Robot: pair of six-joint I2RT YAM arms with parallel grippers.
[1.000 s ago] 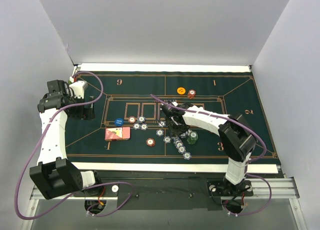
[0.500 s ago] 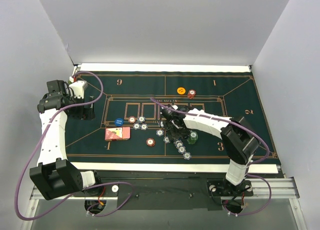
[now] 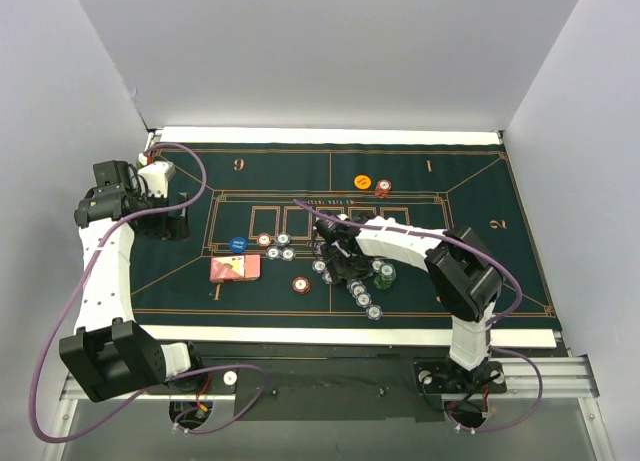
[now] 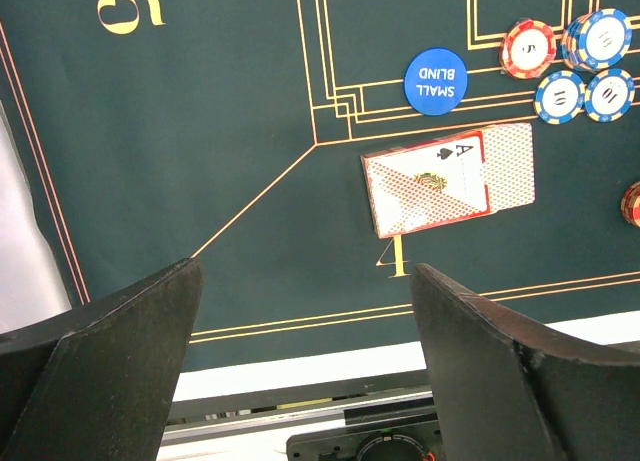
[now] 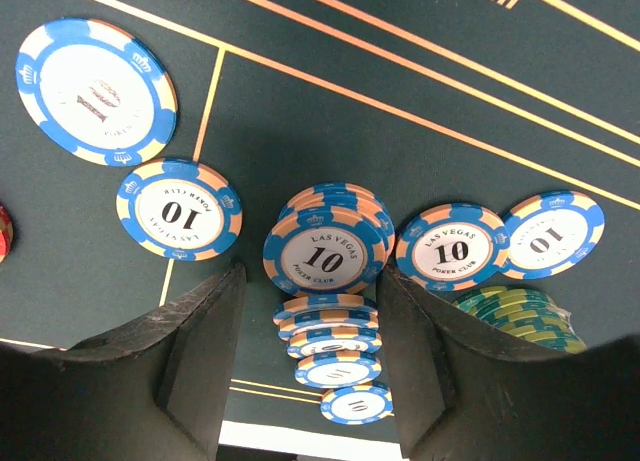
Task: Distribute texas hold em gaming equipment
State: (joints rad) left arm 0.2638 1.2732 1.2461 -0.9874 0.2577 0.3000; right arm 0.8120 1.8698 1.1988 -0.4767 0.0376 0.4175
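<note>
Poker chips lie scattered on the middle of the green mat point(image 3: 470, 196). A short stack of blue "10" chips point(image 5: 325, 249) stands on the felt just past my right gripper point(image 5: 312, 279), which is open and straddles it. A gap shows on the stack's left side. More blue chips point(image 5: 338, 371) trail in a row under the jaws. Red-backed playing cards point(image 3: 235, 268) with an ace on top lie at the left, beside the blue small-blind disc point(image 3: 238, 244). An orange disc point(image 3: 363, 182) and red chips point(image 3: 383, 188) sit at the far side. My left gripper point(image 4: 307, 271) hangs open and holds nothing.
Single blue chips point(image 5: 178, 209) point(image 5: 452, 246) flank the stack, and a green stack point(image 5: 520, 316) lies to its right. A lone red chip point(image 3: 301, 284) sits near the cards. The mat's white near border point(image 3: 350, 334) and grey walls ring the scene.
My right gripper has opened and shifted a little to the left over the chip cluster. The left arm has not moved.
</note>
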